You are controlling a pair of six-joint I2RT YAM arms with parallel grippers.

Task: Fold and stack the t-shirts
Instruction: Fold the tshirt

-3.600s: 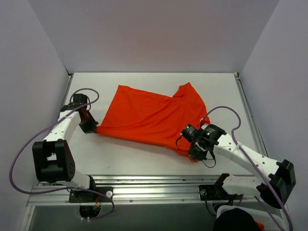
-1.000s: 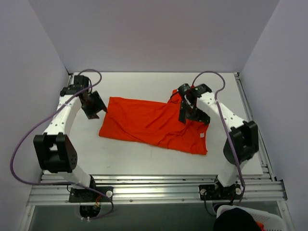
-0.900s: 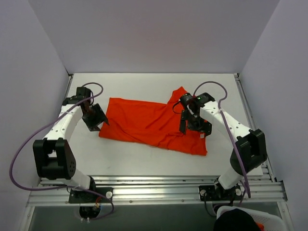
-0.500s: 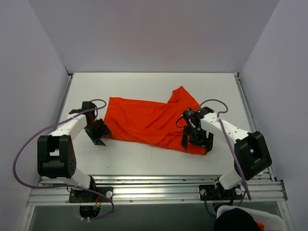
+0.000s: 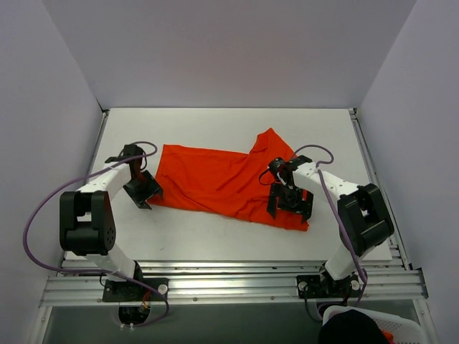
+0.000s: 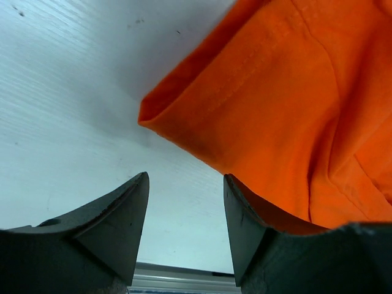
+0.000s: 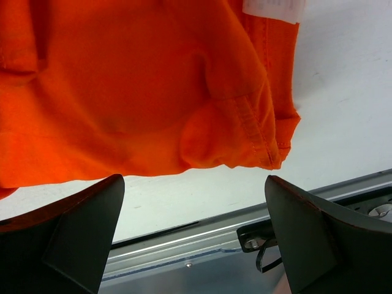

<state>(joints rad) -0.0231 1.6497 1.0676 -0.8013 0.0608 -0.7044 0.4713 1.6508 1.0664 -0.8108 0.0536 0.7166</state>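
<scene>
Orange-red t-shirt point(image 5: 215, 179) lies wrinkled and partly doubled over across the middle of the white table point(image 5: 215, 125). It stretches from the left side toward the right near corner, and one pointed flap reaches toward the far edge. At the shirt's left end, the left gripper point(image 5: 142, 191) sits low over the surface. Its wrist view shows two dark fingers moderately apart with bare table between them. A hemmed corner of cloth lies just beyond the tips, and nothing is gripped. The right gripper point(image 5: 290, 202) is over the shirt's right near corner, jaws spread very wide and holding nothing. Its wrist view shows a stitched, bunched hem beyond the fingers, a white label point(image 7: 274, 7) at the top, and a metal rail point(image 7: 202, 242) along the table's near edge.
</scene>
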